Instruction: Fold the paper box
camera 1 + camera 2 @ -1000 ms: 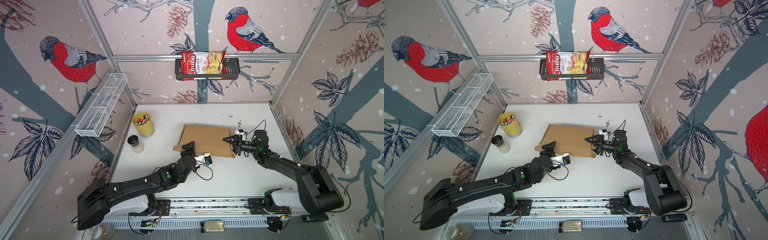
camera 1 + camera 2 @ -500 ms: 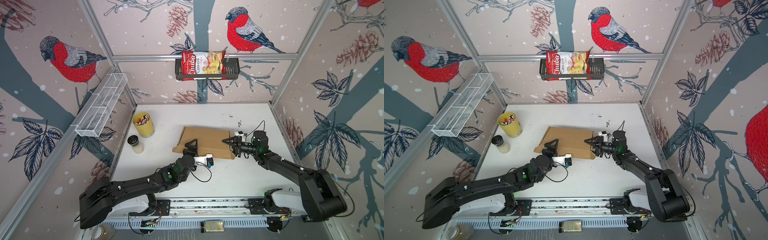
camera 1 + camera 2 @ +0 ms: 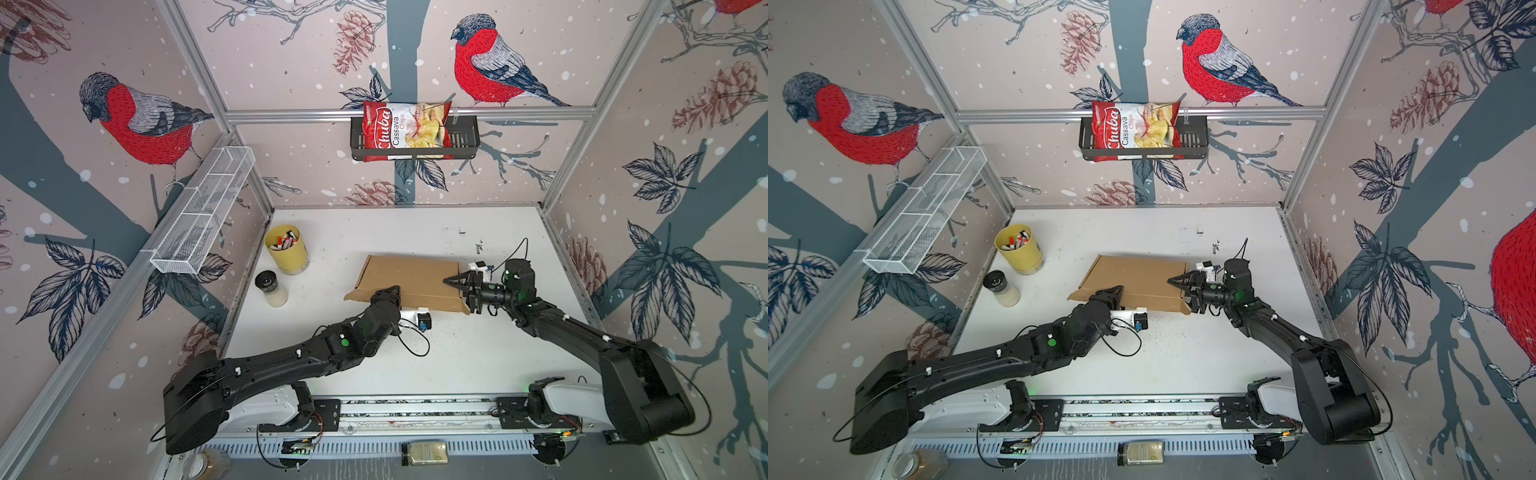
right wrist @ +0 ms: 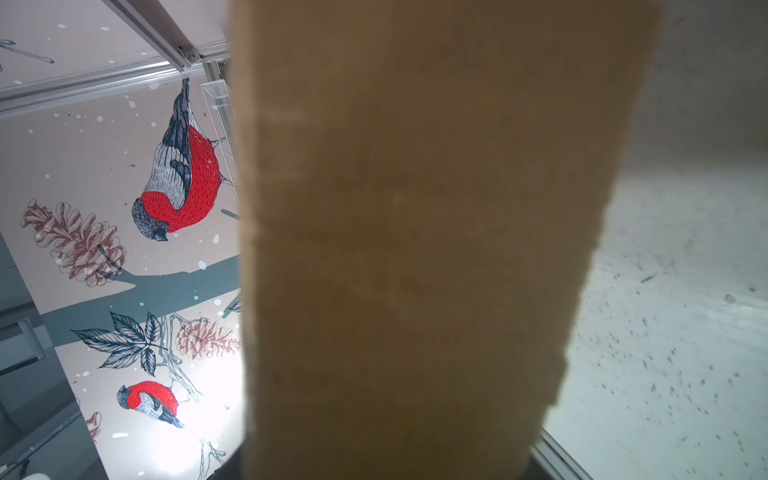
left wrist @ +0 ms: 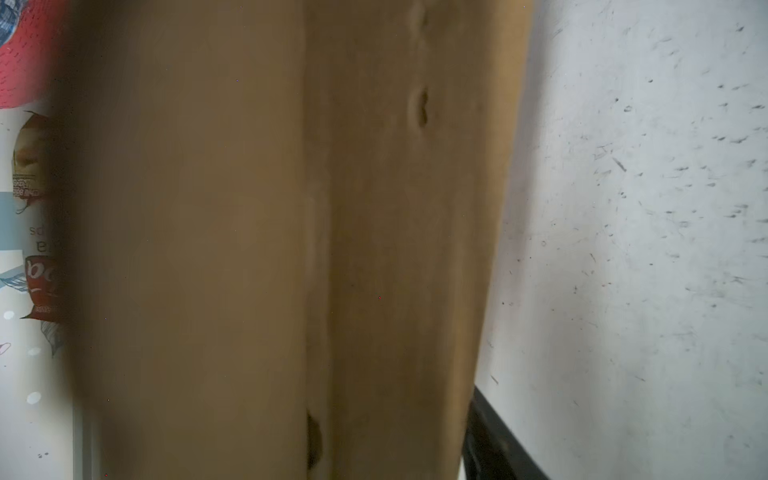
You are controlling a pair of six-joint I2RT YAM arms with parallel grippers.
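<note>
In a top view the paper box [image 3: 411, 277] has its side edge between the parted fingers of the right gripper [image 3: 460, 296]; the left gripper [image 3: 388, 292] is at its near edge. Left wrist view: mostly cardboard, very close. Right wrist view: the same, so whether either gripper pinches, I cannot tell. It is probably the closing step; the next move needs firm, even pressing.

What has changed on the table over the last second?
The right gripper stayed at the side edge of the paper box. The left gripper nudged rightward along its near edge. Whether either grips the cardboard cannot be told. The box barely shifted; the yellow pen cup, black-lidded jar and chips bag stayed put.
</note>
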